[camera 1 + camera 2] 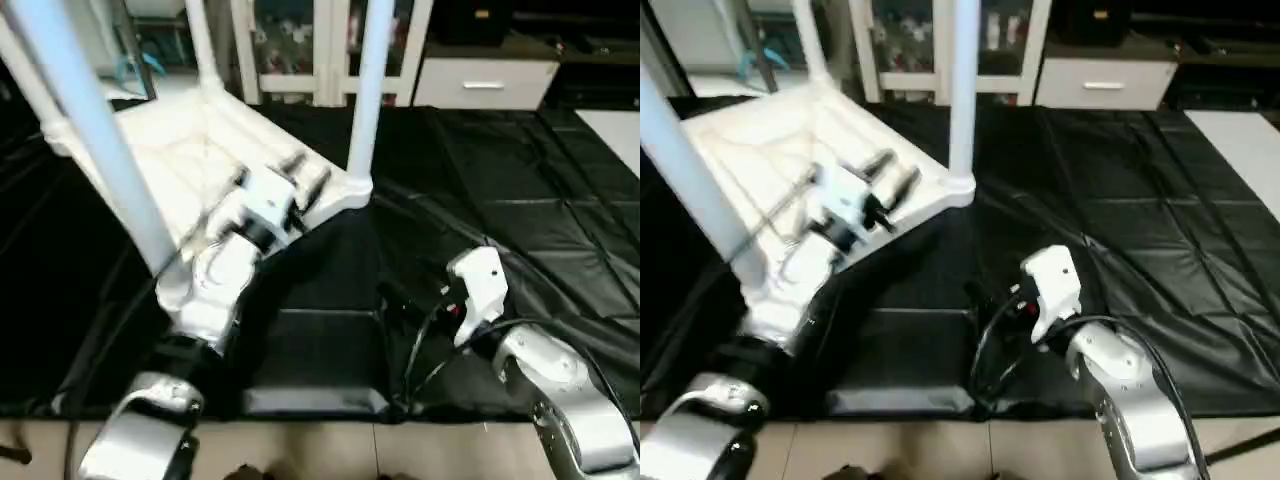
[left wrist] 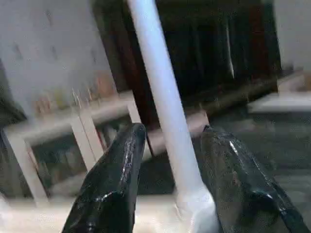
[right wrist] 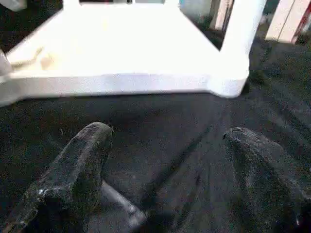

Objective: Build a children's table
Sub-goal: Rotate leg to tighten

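Assembly looks nearly done: children's table (image 1: 190, 160) lies upside down on the black tabletop (image 1: 520, 210) with legs socketed upright, left gripper (image 1: 890, 178) jaws half-open around nothing, right gripper (image 3: 165, 160) wide open, empty.

Upturned children's table (image 1: 200, 150) on black-covered work table (image 1: 520, 220)

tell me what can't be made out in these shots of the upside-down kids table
- Leg tops: the near leg and right leg are cut off by the head views' top edge.
- Near-left corner socket: hidden behind the left gripper and its forearm.
- Shelf contents behind: blurred.
- Right gripper: open over black cover.
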Robot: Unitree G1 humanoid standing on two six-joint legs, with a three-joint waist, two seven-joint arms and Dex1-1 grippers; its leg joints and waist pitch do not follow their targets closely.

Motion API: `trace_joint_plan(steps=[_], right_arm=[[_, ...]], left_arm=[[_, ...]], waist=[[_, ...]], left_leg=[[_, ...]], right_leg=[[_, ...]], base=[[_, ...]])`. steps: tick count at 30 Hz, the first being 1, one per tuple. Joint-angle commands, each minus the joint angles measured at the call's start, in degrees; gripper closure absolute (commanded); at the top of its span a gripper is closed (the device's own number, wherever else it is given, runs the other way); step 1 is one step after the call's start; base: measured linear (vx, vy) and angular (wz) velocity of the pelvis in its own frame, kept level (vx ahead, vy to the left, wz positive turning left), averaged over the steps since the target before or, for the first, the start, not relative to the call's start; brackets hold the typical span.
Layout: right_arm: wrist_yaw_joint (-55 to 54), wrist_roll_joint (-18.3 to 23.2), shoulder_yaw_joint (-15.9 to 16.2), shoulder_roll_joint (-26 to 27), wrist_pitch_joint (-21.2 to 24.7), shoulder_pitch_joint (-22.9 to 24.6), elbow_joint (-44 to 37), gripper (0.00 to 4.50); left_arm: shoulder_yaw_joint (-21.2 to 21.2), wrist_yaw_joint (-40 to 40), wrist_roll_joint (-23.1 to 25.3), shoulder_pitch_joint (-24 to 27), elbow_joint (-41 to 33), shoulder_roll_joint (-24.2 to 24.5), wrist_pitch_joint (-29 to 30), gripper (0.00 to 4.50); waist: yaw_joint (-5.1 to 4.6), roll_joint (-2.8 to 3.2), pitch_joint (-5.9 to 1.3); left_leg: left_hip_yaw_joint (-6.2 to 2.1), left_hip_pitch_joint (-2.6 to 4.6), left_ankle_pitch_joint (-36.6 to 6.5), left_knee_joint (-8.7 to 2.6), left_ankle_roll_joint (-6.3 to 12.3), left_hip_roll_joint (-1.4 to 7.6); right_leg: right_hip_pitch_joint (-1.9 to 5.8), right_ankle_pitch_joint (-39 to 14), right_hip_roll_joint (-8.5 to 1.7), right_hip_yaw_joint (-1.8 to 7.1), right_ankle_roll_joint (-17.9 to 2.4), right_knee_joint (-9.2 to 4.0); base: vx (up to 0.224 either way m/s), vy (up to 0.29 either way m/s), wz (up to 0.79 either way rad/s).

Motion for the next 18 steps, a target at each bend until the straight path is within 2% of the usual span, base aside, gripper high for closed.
trace_joint_plan(steps=[1,4,6,8,10,11,12,13,14,15,16,18], right_arm=[[-0.5,0.9,-1.0,0.2,-1.4,0.3,-1.2,0.52],[-0.3,1.3,-1.2,0.8,-2.3,0.3,-1.0,0.52],[-0.2,1.3,-1.3,0.8,-2.5,0.4,-0.9,0.52],[0.0,1.3,-1.4,0.7,-2.8,0.6,-0.9,0.52],[0.2,1.3,-1.4,0.7,-2.9,0.7,-0.9,0.52],[0.3,1.3,-1.4,0.7,-3.0,0.8,-0.9,0.52],[0.5,1.2,-1.4,0.7,-3.3,0.9,-0.9,0.52],[0.6,1.2,-1.4,0.7,-3.4,1.0,-0.8,0.52],[0.6,1.2,-1.4,0.7,-3.5,1.0,-0.8,0.52],[0.7,1.2,-1.4,0.7,-3.6,1.0,-0.8,0.52],[0.7,1.2,-1.4,0.7,-3.7,1.0,-0.8,0.52],[0.7,1.3,-1.3,0.7,-3.8,1.1,-0.8,0.52]], left_arm=[[1.5,1.2,1.5,0.9,-3.6,0.4,-3.4,1.95],[4.0,3.6,4.7,4.5,-9.5,1.4,-9.3,1.59],[4.5,4.8,6.6,6.5,-12.5,1.9,-10.7,1.47],[5.2,7.0,9.6,8.0,-15.0,2.3,-11.8,1.41],[6.4,9.5,12.4,8.9,-17.1,2.5,-12.4,1.07],[7.1,10.5,13.5,9.3,-18.0,2.5,-12.7,1.06],[8.9,13.0,16.0,9.9,-19.7,2.3,-12.9,1.05],[11.4,16.3,19.0,10.6,-21.9,1.9,-12.7,0.95],[12.3,17.3,20.1,10.9,-22.9,1.7,-12.6,0.79],[14.9,20.5,23.4,12.0,-25.8,1.2,-12.0,0.79],[16.1,22.2,24.7,12.6,-27.3,0.9,-11.2,0.62],[16.9,23.3,25.6,13.1,-28.4,0.7,-10.4,0.61]], waist=[[-0.15,-0.16,-3.53],[-0.31,-0.04,-3.55],[-0.55,-0.23,-3.62],[-0.63,-0.02,-3.64],[-0.69,0.0,-3.59],[-0.74,0.18,-3.57],[-0.75,0.06,-3.56],[-1.14,-0.06,-3.57],[-1.1,-0.06,-3.56],[-1.31,0.01,-3.54],[-1.43,-0.04,-3.49],[-1.52,-0.03,-3.5]], left_leg=[[-1.49,1.47,-18.3,-4.98,0.3,3.14],[-1.61,1.32,-18.3,-5.06,-0.59,3.07],[-1.57,1.17,-17.7,-5.04,-0.5,3.08],[-1.53,1.3,-17.5,-4.94,-0.39,3.05],[-1.57,1.33,-17.4,-4.92,-0.47,3.04],[-1.58,1.29,-17.6,-4.98,-0.59,3.04],[-1.61,1.26,-17.7,-4.97,-0.68,3.01],[-1.66,1.06,-17.6,-4.98,-0.54,3.09],[-1.71,1.08,-17.4,-4.88,-0.51,3.03],[-1.69,1.05,-17.9,-4.91,-0.3,3.04],[-1.74,1.01,-17.8,-4.87,-0.15,3.01],[-1.76,1.01,-17.9,-4.85,0.04,3.0]], right_leg=[[1.94,-14.7,-1.76,1.77,-8.9,-3.57],[2.06,-13.5,-1.7,1.88,-7.9,-3.4],[2.17,-12.5,-1.63,1.88,-7.6,-3.29],[2.01,-12.1,-1.55,1.94,-7.4,-3.22],[1.99,-12.1,-1.51,1.96,-7.2,-3.26],[2.01,-12.0,-1.47,1.96,-7.2,-3.24],[2.06,-12.2,-1.51,1.94,-7.1,-3.27],[2.27,-11.6,-1.47,1.91,-7.0,-3.25],[2.24,-11.8,-1.61,1.89,-7.0,-3.25],[2.2,-12.4,-1.48,1.88,-7.0,-3.32],[2.24,-12.6,-1.5,1.85,-6.9,-3.41],[2.18,-12.9,-1.45,1.85,-7.0,-3.43]], base=[[0.0,0.0,0.0],[0.0,0.0,0.0],[0.0,0.0,0.0],[0.0,0.0,0.0],[0.0,0.0,0.0],[0.0,0.0,0.0],[0.0,0.0,0.0],[0.0,0.0,0.0],[0.0,0.0,0.0],[0.0,0.0,0.0],[0.0,0.0,0.0],[0.0,0.0,0.0]])
